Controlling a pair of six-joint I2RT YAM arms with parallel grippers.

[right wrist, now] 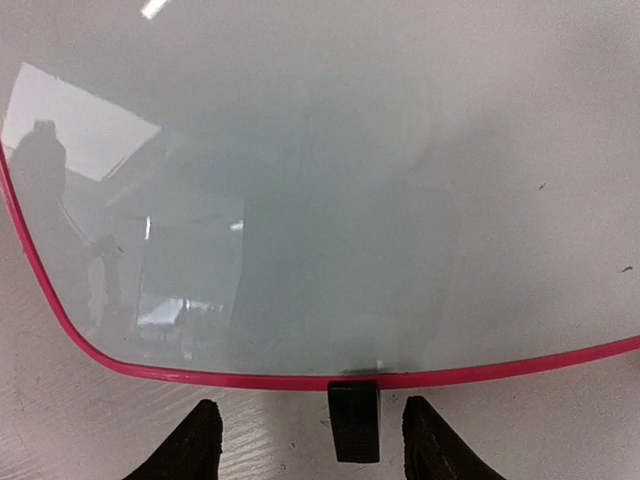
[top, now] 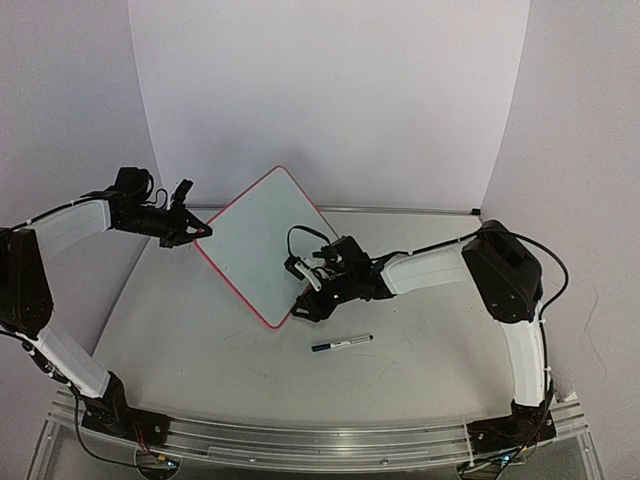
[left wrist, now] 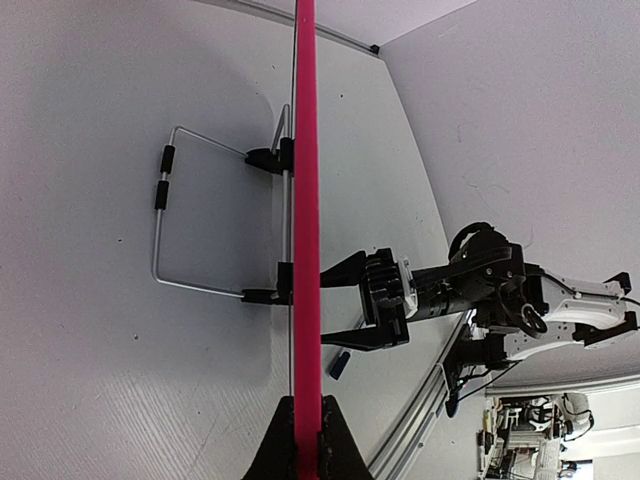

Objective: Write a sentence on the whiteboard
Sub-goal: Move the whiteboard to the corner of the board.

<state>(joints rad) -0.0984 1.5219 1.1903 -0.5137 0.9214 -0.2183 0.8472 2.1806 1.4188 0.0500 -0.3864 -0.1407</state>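
Standing tilted on its wire stand [left wrist: 160, 195], the whiteboard [top: 262, 248] is clamped at its edge by the left gripper [top: 203, 233]. Just below the lower frame, the right gripper [top: 303, 305] hangs half open and empty. The board looks light, stiff and slick, so grip the frame.

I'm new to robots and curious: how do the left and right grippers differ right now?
The left gripper is shut on the whiteboard's left corner; the right gripper stands open, holding nothing. The left touches the board; the right hangs just off its lower edge, a black clip foot showing between its fingers. Both are black, two-fingered.
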